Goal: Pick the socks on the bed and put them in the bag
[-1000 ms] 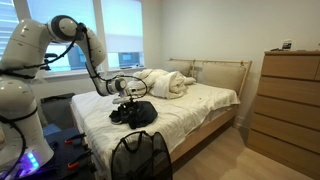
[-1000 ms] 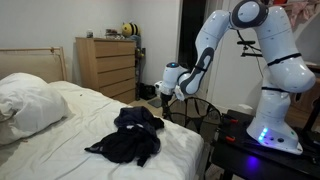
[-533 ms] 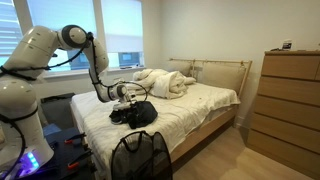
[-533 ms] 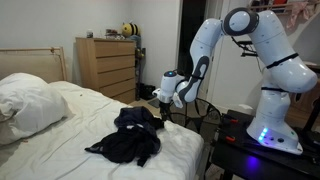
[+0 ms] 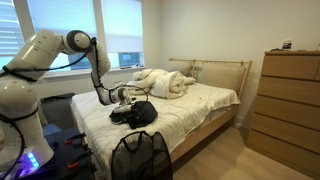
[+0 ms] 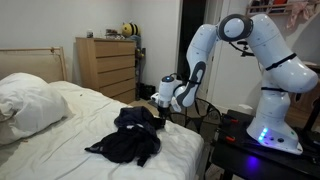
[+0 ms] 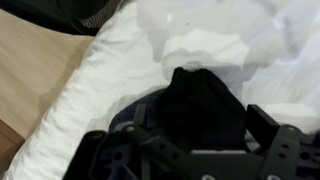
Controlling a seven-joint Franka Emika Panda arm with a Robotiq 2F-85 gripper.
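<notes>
A dark pile of socks and clothing [image 5: 136, 113] lies on the white bed [image 5: 195, 105] near its foot; it shows in both exterior views [image 6: 130, 137]. My gripper [image 5: 127, 95] hangs low at the edge of the pile [image 6: 160, 102]. In the wrist view the gripper [image 7: 180, 135] is open, and its two black fingers [image 7: 264, 124] stand wide apart on either side of a raised fold of the dark cloth [image 7: 200, 100]. I cannot tell whether they touch it. A black mesh bag [image 5: 140, 155] stands on the floor at the foot of the bed.
White pillows and a bundled duvet [image 5: 160, 82] lie by the headboard [image 5: 225, 68]; a pillow [image 6: 25, 105] also shows. A wooden dresser [image 5: 290, 100] stands beside the bed [image 6: 105, 62]. The robot base [image 6: 270, 125] stands at the bed's foot.
The arm has bent down and brought the gripper lower and closer to the dark pile. The pile and the bag have not moved.
</notes>
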